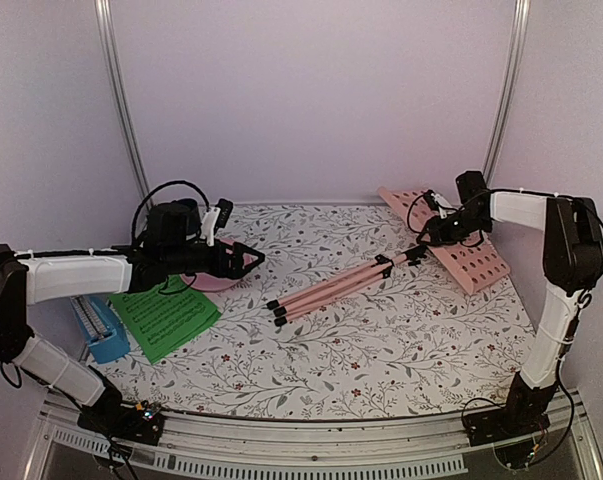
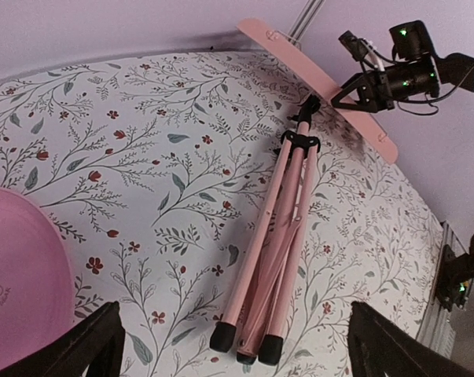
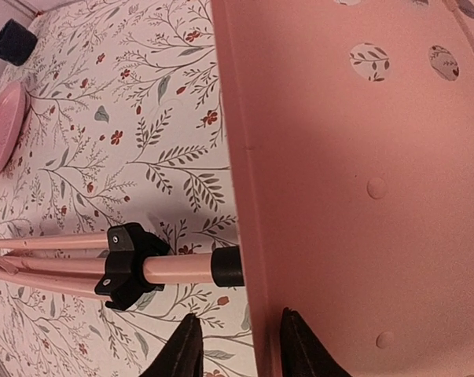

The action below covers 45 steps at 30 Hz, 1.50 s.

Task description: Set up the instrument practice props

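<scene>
Our right pincer (image 3: 240,316) sits at the edge of the music stand (image 1: 331,285). One finger is on each side of the rim of the holey pink board (image 3: 354,157). We cannot tell if it is squeezing yet. We think it is there to lift the stand up, because the stand lies flat on its side. The folded legs (image 2: 276,251) stretch away from this pincer toward the other one.

Our left pincer (image 1: 253,260) is wide open and holds nothing. It hangs well above the counter, just in front of the black feet of the legs. We guess it waits there to help pull them apart.

The green pages (image 1: 166,315) lie to the left of the left pincer, under its arm. The blue metronome (image 1: 101,330) is just past them, farther left. A pink disc (image 2: 16,275) lies right beside this pincer. A dark cup (image 3: 15,41) stands far off from the right pincer.

The counter (image 1: 381,340) has a white cover with small leaves and red flowers. It looks flat and smooth. The walls (image 1: 311,100) around it are plain pale purple.
</scene>
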Motion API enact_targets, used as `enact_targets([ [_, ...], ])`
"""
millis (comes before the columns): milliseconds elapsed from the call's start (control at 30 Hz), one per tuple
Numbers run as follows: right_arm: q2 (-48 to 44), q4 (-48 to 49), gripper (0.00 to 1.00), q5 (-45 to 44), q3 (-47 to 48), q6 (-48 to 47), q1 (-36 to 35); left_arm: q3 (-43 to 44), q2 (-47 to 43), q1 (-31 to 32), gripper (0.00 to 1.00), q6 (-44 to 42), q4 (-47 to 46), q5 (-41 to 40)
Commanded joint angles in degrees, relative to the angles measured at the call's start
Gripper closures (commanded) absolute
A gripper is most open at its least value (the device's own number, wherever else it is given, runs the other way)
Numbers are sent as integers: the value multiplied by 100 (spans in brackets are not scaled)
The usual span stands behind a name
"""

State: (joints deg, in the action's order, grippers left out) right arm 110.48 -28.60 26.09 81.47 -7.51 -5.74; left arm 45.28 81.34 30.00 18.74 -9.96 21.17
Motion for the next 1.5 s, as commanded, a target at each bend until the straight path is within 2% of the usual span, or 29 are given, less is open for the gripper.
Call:
enact_targets([
  [0,179,-142,71,-240,103,-90,-112,-104,-4,76,1,50,-194,20],
  [133,151,-234,85,-418,191,-108,-121,-170,-42,76,1,68,-257,27],
  [367,-30,-398,100,-972,405,-268,-313,-232,-49,76,1,128,-371,6],
  [567,-267,-495,100,-1949,706,-227,-558,-293,-105,76,1,197,-448,-34],
  [933,-1592,27,100,-3339,870,-525,-1238,-318,-254,74,1,254,-497,-227],
  [1267,-2463,797,100,-4403,1109,-1487,-2123,-325,-449,76,1,340,-543,-397],
  [1467,-2870,1484,100,-4710,1300,-2218,-2758,-368,-638,76,1,332,-579,-455],
])
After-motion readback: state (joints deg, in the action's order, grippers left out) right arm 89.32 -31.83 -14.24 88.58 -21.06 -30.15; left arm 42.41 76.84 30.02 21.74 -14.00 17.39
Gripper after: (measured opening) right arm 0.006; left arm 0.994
